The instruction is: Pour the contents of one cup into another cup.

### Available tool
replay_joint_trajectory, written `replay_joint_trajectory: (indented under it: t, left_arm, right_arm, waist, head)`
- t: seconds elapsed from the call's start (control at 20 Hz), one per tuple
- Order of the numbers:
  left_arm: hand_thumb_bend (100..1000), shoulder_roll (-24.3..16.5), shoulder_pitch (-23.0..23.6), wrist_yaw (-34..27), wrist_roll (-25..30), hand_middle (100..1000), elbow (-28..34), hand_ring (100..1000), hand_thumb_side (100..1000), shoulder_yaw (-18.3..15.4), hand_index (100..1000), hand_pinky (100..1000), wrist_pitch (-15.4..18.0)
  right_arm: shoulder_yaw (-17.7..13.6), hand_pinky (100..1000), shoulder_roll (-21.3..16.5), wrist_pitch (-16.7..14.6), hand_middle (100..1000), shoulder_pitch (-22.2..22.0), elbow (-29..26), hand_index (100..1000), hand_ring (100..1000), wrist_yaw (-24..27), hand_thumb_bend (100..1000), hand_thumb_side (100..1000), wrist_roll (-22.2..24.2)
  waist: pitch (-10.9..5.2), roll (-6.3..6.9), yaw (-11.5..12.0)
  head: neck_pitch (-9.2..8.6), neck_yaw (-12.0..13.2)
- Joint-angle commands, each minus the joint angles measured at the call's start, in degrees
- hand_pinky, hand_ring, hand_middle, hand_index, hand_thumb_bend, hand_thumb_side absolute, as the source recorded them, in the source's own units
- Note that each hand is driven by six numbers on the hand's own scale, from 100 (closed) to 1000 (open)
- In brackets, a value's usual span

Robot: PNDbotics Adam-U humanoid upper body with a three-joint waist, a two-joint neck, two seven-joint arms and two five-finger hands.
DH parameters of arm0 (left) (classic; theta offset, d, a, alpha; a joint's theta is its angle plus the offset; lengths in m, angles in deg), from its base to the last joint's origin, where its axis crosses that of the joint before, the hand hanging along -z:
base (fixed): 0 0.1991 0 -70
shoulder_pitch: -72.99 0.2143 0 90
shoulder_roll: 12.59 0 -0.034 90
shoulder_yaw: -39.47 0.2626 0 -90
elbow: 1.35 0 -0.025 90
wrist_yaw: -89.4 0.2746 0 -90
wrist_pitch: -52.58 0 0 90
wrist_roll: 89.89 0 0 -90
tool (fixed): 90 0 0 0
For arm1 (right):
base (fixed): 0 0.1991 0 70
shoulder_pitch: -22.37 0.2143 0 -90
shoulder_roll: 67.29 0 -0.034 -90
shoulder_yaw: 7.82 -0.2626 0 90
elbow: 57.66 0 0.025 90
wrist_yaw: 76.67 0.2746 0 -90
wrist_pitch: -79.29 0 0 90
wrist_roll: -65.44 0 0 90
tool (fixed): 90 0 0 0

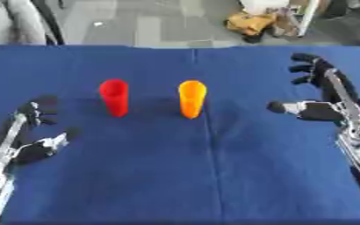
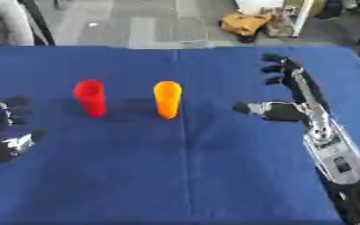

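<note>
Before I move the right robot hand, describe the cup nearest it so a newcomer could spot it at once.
Start from the blue cloth covering the table; two tall cups stand upright side by side, apart, toward its far middle. The one you want is the orange cup, on the side of the open right robot hand. Its neighbour, the red cup, differs in colour.
</note>
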Motion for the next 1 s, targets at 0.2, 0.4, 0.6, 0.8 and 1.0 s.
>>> replay_joint_trajectory:
  t: [0.2, 0.4, 0.6, 0.8, 1.0]
  left_arm:
    - [705, -0.6, -1.12, 0.93, -0.54, 778, 0.55, 752, 451, 0.12, 876, 693, -0.56]
    - [723, -0.6, -1.5, 1.74, -1.19, 771, -0.09, 745, 456, 0.24, 874, 684, -0.99]
    - [757, -0.43, -2.99, 3.3, -2.28, 770, -1.89, 745, 451, 0.64, 875, 676, -1.45]
    - [795, -0.28, -5.74, 5.0, -4.02, 766, -5.88, 737, 451, 1.92, 874, 667, -1.85]
    - [796, 1.09, -9.3, 5.28, -6.87, 762, -11.44, 733, 445, 3.23, 873, 660, -2.34]
  right_arm:
    - [-0.42, 663, -0.96, -0.14, 830, 0.61, -0.68, 872, 787, 0.12, 965, 345, 0.12]
    - [-0.43, 663, -0.95, -0.15, 830, 0.61, -0.7, 872, 787, 0.25, 957, 338, 0.09]
    - [-0.39, 662, -0.9, -0.15, 828, 0.59, -0.73, 871, 786, 0.36, 949, 331, 0.07]
    - [-0.25, 662, -0.83, -0.17, 828, 0.59, -0.78, 872, 786, 0.42, 946, 329, 0.16]
    - [-0.14, 662, -0.69, -0.18, 828, 0.69, -0.85, 872, 786, 0.5, 943, 326, 0.17]
  waist:
    - [-0.55, -0.04, -0.15]
    - [-0.59, -0.06, -0.23]
    - [-0.62, -0.1, -0.31]
    - [-0.6, -0.18, -0.53]
    - [-0.45, -0.33, -0.9]
  head:
    - [0.34, -0.05]
    - [0.36, -0.06]
    - [0.45, 0.01]
    - [0.51, 0.17]
    - [0.35, 0.33]
